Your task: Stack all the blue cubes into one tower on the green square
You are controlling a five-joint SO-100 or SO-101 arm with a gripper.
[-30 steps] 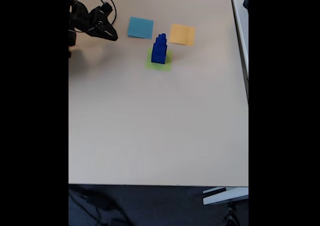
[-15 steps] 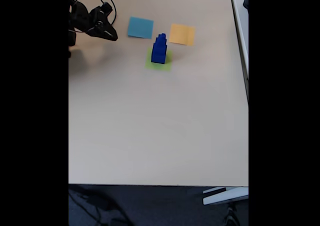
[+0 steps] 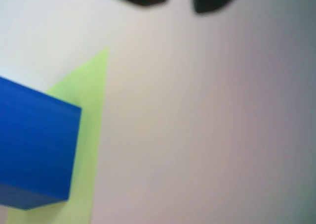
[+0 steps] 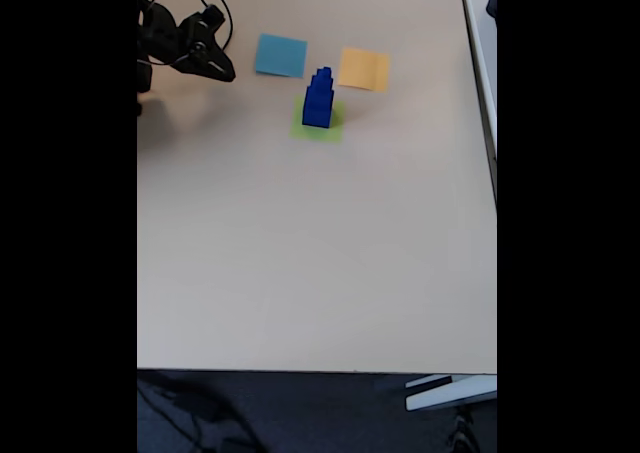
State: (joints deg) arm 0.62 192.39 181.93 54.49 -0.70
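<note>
Blue cubes [image 4: 318, 99] stand stacked as one tower on your green square [image 4: 333, 125]. Your gripper [image 4: 222, 71] hangs well left of that square, empty, fingertips slightly apart in the wrist view.

Blue cubes [image 4: 318, 101] dark blue, stacked on light yellow-green green square [image 4: 333, 125]. Light-blue square [image 4: 280, 55], orange-yellow square [image 4: 363, 69]. Worktop [image 4: 320, 253] plain beige. End effector [image 4: 222, 71] black.
</note>
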